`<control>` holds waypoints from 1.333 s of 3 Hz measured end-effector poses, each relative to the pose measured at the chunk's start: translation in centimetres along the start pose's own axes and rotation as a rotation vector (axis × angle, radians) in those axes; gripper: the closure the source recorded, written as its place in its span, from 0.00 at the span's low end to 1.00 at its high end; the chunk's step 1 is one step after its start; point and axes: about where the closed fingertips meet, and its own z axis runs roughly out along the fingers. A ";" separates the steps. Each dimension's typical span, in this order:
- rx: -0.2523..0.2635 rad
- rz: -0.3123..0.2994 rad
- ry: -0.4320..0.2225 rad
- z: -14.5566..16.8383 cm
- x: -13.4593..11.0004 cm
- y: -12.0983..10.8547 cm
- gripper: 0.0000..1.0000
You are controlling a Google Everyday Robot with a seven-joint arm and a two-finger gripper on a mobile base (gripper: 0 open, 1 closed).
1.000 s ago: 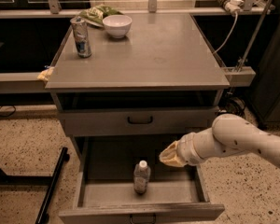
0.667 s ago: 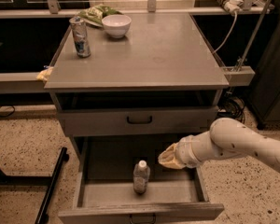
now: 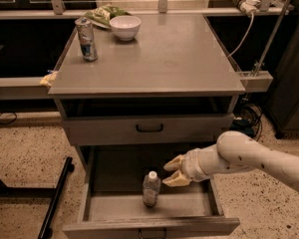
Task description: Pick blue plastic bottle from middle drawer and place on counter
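The open gripper (image 3: 173, 172) is hovering beside the upright blue plastic bottle (image 3: 150, 189) in the middle drawer (image 3: 194, 205), poised to grasp.

white arm (image 3: 249, 158) — pale yellow gripper (image 3: 169, 172) over the middle drawer (image 3: 109, 205)
rounded smooth shell; segmented whitish wrist; two stubby fingers (image 3: 173, 163), parted

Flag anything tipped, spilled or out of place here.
Nothing stands out: the blue plastic bottle stands upright in the open middle drawer, can and bowl upright on the counter. The pincer hovers open beside the bottle's cap.
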 end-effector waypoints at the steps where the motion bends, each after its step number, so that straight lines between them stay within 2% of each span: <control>1: -0.009 -0.011 -0.018 1.3 0.0 -0.2 0.22; 2: -0.021 -0.020 -0.038 2.8 -0.1 -0.5 0.24; 4: -0.087 -0.029 -0.081 7.3 0.3 -0.9 0.25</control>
